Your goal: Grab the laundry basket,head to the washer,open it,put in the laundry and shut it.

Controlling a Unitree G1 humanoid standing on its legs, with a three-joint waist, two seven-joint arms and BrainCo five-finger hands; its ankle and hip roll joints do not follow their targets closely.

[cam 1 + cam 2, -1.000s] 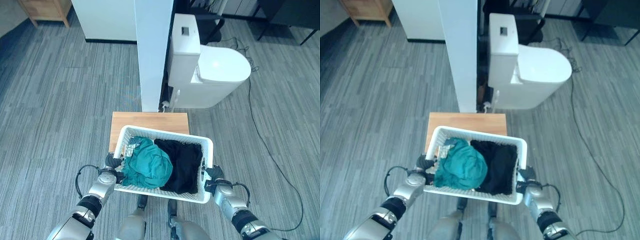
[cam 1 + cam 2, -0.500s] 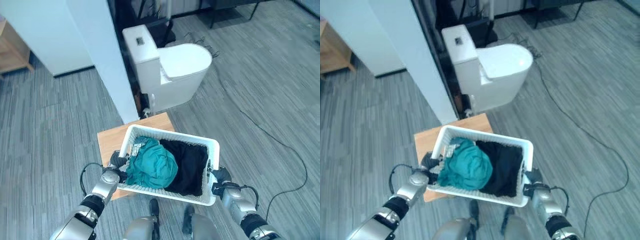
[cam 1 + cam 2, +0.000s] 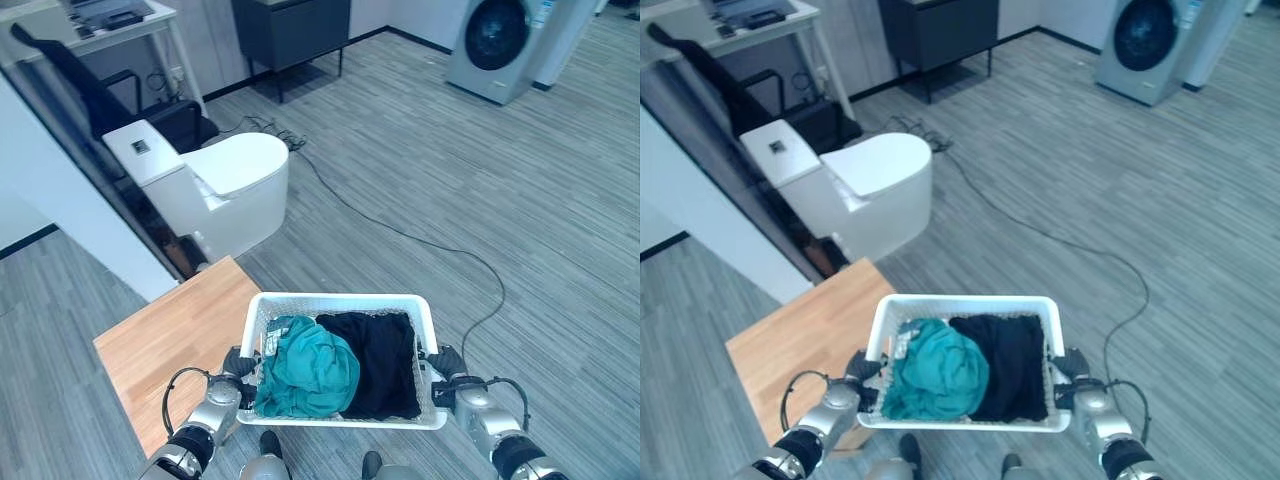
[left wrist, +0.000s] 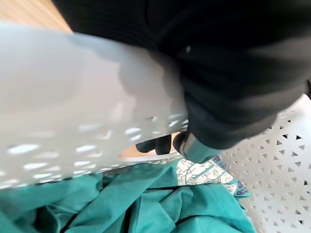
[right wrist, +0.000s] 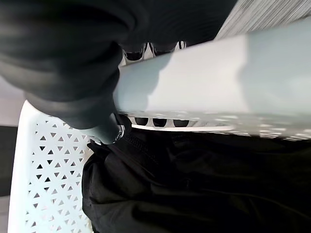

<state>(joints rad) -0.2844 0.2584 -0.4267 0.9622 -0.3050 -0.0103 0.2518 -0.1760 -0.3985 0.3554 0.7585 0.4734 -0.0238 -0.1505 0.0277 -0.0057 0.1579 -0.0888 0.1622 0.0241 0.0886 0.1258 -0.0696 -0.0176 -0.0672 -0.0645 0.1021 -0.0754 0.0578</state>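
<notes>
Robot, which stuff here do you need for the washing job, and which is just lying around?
For the job:
laundry basket, held by left hand and right hand
teal clothes
black clothes
washer

Just lying about:
toilet
wooden table
floor cable

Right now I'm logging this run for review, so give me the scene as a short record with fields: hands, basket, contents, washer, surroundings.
left hand: curled on the basket's left end
right hand: curled on the basket's right end
laundry basket: white, held between both hands, past the wooden table's edge
contents: teal garment on the left, black garment on the right
washer: far across the floor, door shut
wooden table: low, to the left
toilet: white, lid down, beyond the table
</notes>
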